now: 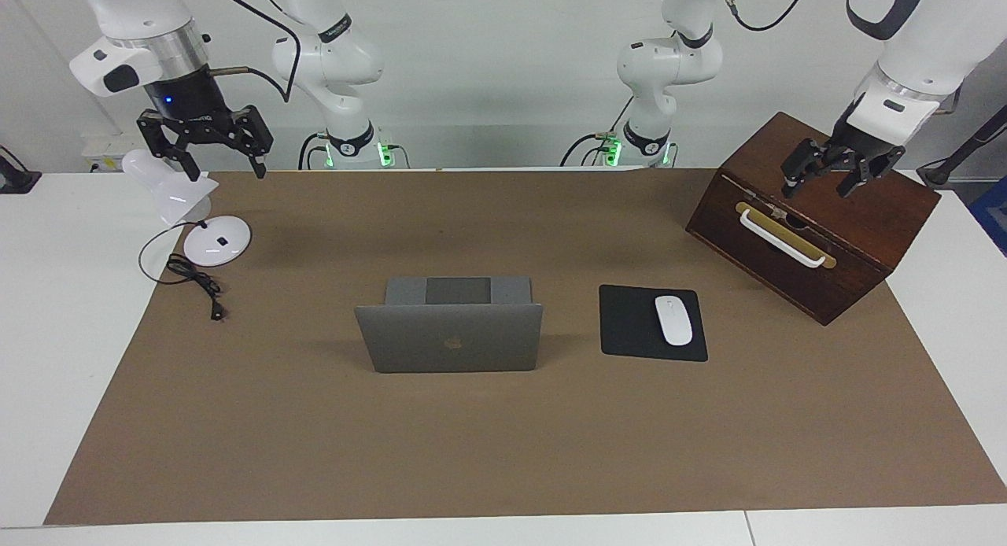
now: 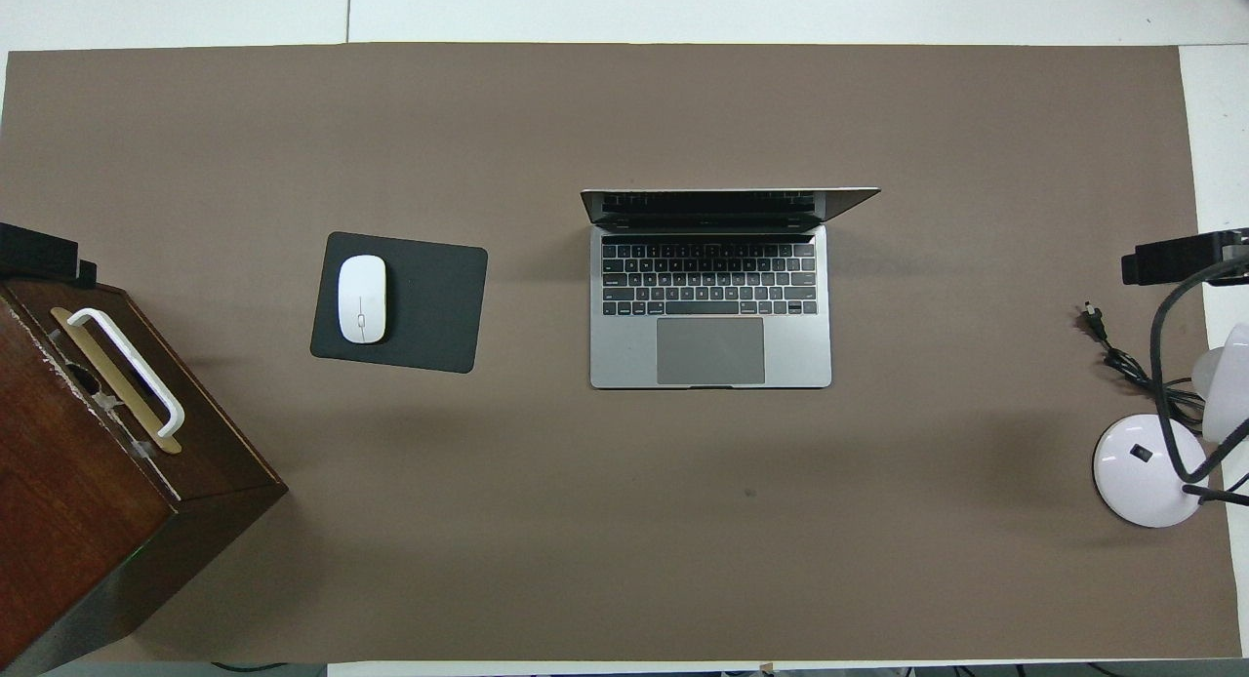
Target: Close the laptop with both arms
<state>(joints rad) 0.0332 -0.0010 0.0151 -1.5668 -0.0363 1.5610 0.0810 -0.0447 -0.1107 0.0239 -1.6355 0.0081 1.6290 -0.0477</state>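
The laptop, a thin slab of matte silver-grey metal with a dark logo on its lid, stands open near the middle of the flat brown mat, its black keys and smooth grey trackpad facing the robots. Beside it, toward the left arm's end of the table, a glossy white mouse rests on a thin black rectangular mouse pad. The left gripper hangs with its black fingers spread apart over a dark polished wooden box with a curved white handle. The right gripper hovers, fingers likewise splayed and holding nothing, over a white desk lamp with a round base and a trailing black cord.
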